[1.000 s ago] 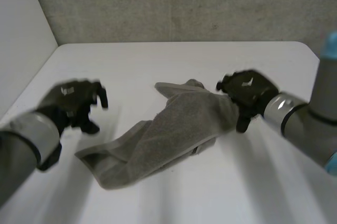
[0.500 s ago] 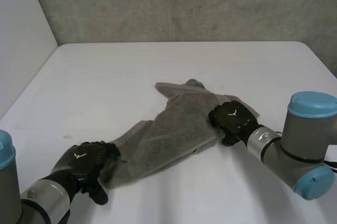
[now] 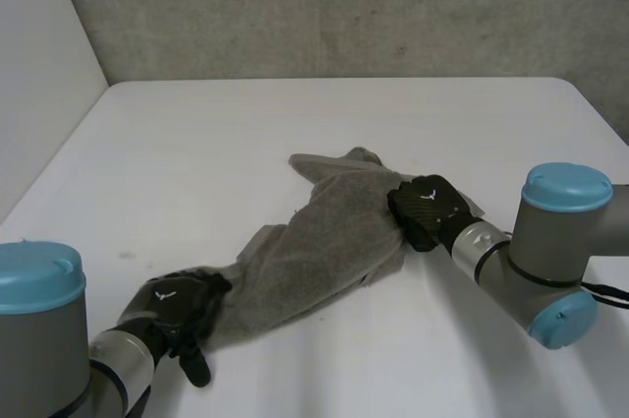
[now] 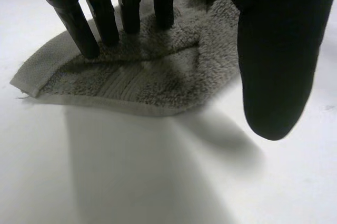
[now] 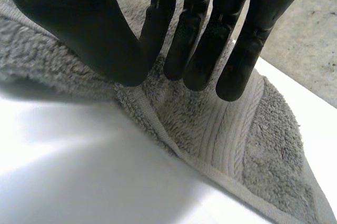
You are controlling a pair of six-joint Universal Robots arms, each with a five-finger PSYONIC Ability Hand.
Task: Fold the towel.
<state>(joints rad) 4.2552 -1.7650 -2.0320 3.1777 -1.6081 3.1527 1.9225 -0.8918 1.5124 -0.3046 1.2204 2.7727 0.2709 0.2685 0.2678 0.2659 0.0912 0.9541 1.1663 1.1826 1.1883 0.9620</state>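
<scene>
- White table below a concrete wall; a crumpled grey towel is seen lying diagonally across the centre of the head view.
- Left hand, lower left, is set on the towel's near corner, with fingers straight and pressed into the pile, thumb clear, nothing grasped.
- Right hand, right of centre, is laid flat on the far hemmed edge, fingers unclenched, seemingly so that both ends are pinned for straightening.
- Bare tabletop is left on every side for spreading.

Nubby grey terry-cloth towel, smooth table
</scene>
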